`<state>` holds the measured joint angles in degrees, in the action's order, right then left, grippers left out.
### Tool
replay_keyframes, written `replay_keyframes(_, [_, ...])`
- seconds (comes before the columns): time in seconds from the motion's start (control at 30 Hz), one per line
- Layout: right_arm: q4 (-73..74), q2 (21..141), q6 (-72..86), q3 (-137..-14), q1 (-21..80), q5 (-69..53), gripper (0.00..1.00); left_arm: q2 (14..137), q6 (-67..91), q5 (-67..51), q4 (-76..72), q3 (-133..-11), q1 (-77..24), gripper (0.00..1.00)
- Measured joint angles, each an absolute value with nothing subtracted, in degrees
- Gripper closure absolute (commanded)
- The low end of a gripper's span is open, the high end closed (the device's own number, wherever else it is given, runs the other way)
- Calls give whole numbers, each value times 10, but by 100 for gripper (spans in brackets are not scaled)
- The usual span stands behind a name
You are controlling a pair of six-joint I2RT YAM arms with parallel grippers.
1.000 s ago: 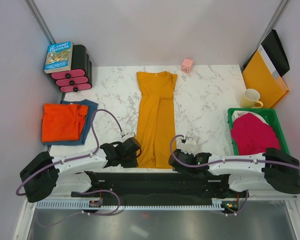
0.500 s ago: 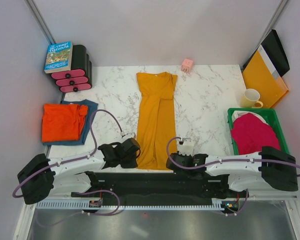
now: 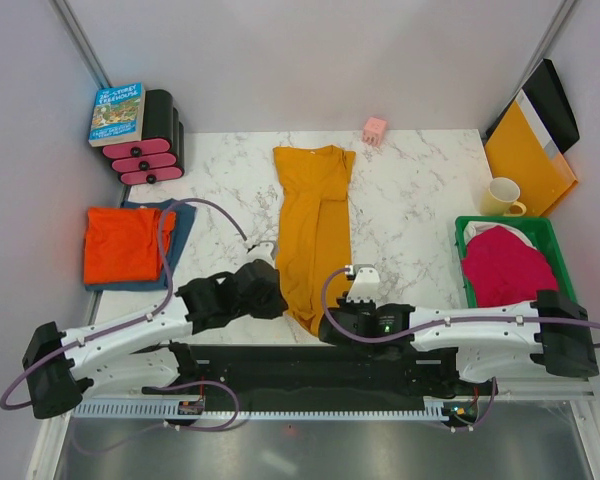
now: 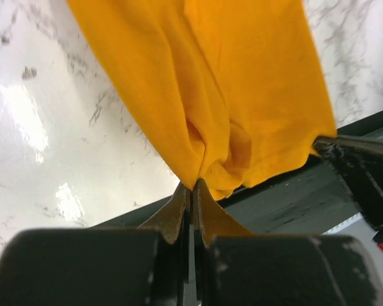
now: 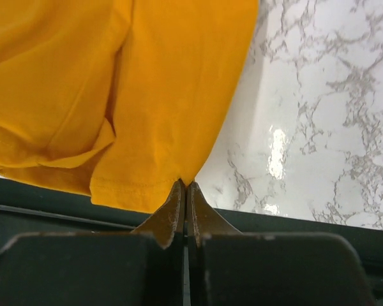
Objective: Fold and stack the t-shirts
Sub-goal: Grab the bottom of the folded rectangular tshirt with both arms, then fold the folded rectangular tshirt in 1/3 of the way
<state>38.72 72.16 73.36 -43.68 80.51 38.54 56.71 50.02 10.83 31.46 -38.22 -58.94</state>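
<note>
mustard t-shirt point(image 3: 315, 220) hem at table point(image 3: 410, 200) edge — left gripper point(image 4: 191, 184), right gripper point(image 5: 183, 184) pinching

Bare table point(image 3: 410, 210) lies open on both sides of the long yellow shirt point(image 3: 312, 230). The left edge is blocked by a folded orange shirt point(image 3: 125, 243), the right by a green basket point(image 3: 540, 228) and a mug point(image 3: 502, 196). A small pink block point(image 3: 375, 128) sits at the far edge.

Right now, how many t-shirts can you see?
4: mustard-yellow cotton shirt mid-table; red-orange shirt on dusty blue shirt, left; magenta-pink shirt in green plastic basket, right. More may hide underneath.
</note>
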Motion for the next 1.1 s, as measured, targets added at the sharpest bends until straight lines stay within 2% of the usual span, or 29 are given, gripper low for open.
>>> replay_keyframes(0.23, [401, 728, 686, -499, 759, 419, 100, 623, 465, 137, 316, -465, -582, 98])
replay_keyframes(0.5, [364, 785, 545, -563, 590, 407, 100, 720, 402, 139, 313, -534, -494, 98])
replay_keyframes(0.77, [302, 914, 405, -699, 456, 358, 100, 841, 317, 145, 302, -662, -408, 98])
replay_keyframes(1.1, [259, 1061, 340, -816, 363, 295, 100, 1018, 262, 116, 288, -834, -333, 98])
